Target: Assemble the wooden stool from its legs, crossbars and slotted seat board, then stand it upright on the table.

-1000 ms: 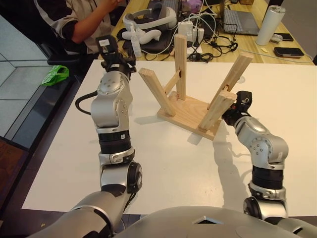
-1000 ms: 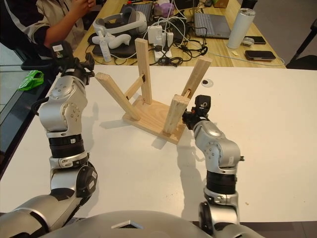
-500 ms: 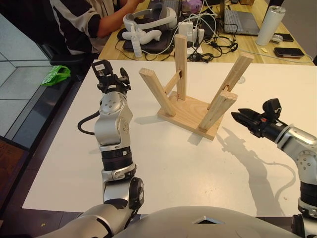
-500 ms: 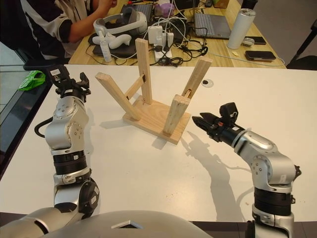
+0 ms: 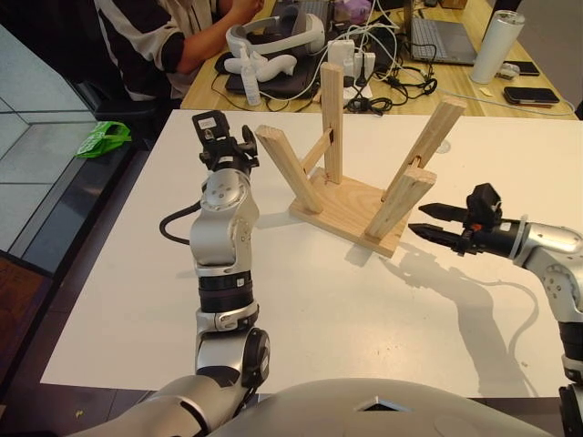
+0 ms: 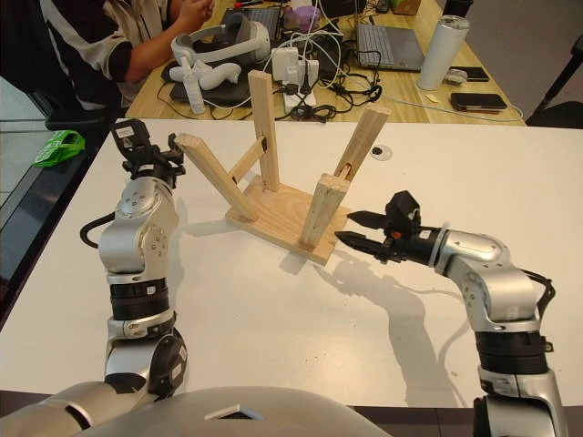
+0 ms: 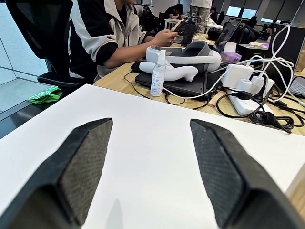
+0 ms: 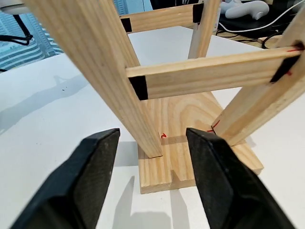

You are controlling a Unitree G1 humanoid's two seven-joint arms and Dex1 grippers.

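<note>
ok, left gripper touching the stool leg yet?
Apart. Left wrist view: the left gripper is open over bare table, with table showing between its finger and the stool leg.

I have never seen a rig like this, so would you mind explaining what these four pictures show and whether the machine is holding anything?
This is a humanoid robot with two arms, each ending in a two-finger gripper. The two wide pictures come from cameras in its head, looking down over its arms at a white table. The other two come from a camera on each wrist, looking out between that gripper's fingers. On the table lies a wooden stool, upside down: seat board flat, legs pointing up, joined by crossbars. The left gripper is open beside the stool. The right gripper is open too, pointing at the nearest leg. Neither holds anything.
</note>
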